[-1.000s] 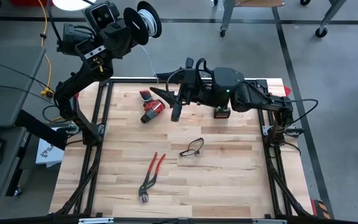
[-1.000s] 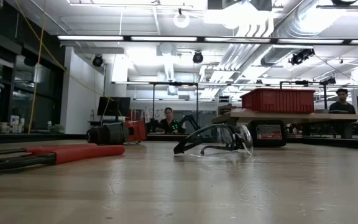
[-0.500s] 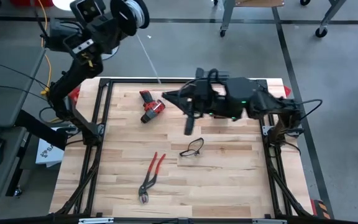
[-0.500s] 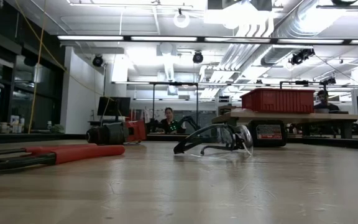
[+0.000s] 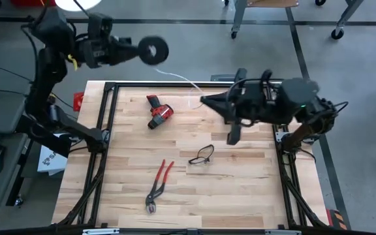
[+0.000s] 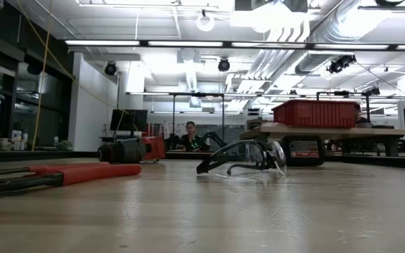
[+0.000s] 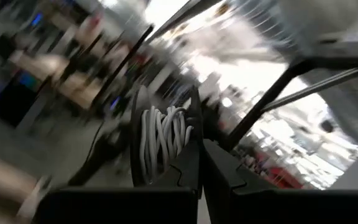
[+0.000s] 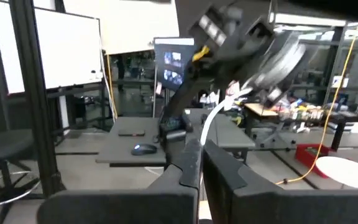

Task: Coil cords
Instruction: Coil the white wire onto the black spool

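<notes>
A small black spool [image 5: 153, 49] hangs in the air beyond the table's far left corner, with my left gripper [image 5: 141, 51] shut on it. White cord [image 7: 161, 139] is wound on it. The free length of the cord [image 5: 183, 77] curves from the spool down to my right gripper [image 5: 204, 100], which is shut on it above the far middle of the table. In the right wrist view the cord [image 8: 213, 118] rises from the shut fingers toward the spool [image 8: 279, 55]. My left gripper pinches one flange of the spool [image 7: 194, 134] between its two fingers, at the rim. The fingers lie about level and point toward the table's right. The spool is lifted clear, beyond the table's far edge. My right gripper pinches the cord's free length [image 8: 202, 142] between its two fingertips. The fingers lie level and point toward the table's left. The cord runs in a slack curve up to the spool, clear of the table.
A red and black power tool [image 5: 160, 111] lies at the far left of the table. Safety glasses [image 5: 202, 155] lie in the middle and red pliers [image 5: 158, 183] nearer the front. A battery [image 6: 304, 149] stands at the far right.
My right gripper has shut on the cord and gone toward the table's right edge, drawing the cord out into a curve. My left gripper has tipped down from pointing upward to about level and turned the spool, which now shows as a ring from above.
</notes>
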Available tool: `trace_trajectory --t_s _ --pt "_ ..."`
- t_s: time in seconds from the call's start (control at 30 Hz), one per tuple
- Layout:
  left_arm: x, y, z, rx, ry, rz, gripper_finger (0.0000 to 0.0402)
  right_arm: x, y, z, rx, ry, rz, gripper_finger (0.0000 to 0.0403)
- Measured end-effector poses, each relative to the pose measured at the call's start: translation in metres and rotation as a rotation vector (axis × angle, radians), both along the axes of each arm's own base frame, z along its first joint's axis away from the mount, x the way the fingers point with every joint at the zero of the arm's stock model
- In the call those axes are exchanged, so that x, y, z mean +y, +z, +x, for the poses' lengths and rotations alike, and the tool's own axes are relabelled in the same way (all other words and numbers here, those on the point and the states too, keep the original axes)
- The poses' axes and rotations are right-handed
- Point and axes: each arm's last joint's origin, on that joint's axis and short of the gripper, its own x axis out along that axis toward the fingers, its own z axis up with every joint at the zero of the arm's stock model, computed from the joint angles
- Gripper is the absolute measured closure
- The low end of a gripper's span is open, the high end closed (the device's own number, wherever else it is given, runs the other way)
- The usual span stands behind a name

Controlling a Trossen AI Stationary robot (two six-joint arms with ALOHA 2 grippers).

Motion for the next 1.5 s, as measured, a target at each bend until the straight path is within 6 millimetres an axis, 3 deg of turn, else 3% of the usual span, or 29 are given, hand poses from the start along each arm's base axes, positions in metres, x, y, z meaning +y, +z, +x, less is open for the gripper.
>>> trace_trajectory --t_s 0.2,0.4,0.83,0.97,1.13,1.3,1.5 --pt "-0.007 -0.012 -0.016 0.147 0.008 -0.068 0.0401 -0.009 0.014 -0.023 -0.043 -0.036 -0.023 0.0402" --pt "-0.014 -0.014 -0.010 0.188 -0.108 -0.156 0.0401 -0.020 0.017 -0.028 -0.050 -0.092 -0.049 0.0403" --pt "-0.030 -0.046 0.081 0.360 -0.523 -0.259 0.0401 -0.045 0.013 -0.010 -0.048 -0.111 -0.049 0.0403" --pt "-0.038 -0.045 0.108 0.302 -0.656 -0.270 0.0401 -0.046 0.009 0.002 -0.057 -0.063 -0.037 0.0403" --pt "-0.043 -0.035 0.128 0.135 -0.766 -0.245 0.0402 -0.042 0.003 0.015 -0.057 0.009 -0.024 0.0403" --pt "-0.045 -0.025 0.137 -0.051 -0.807 -0.218 0.0402 -0.039 -0.003 0.027 -0.053 0.079 0.007 0.0403" --pt "-0.041 -0.020 0.141 -0.244 -0.735 -0.154 0.0401 -0.034 -0.009 0.038 -0.046 0.127 0.036 0.0403"
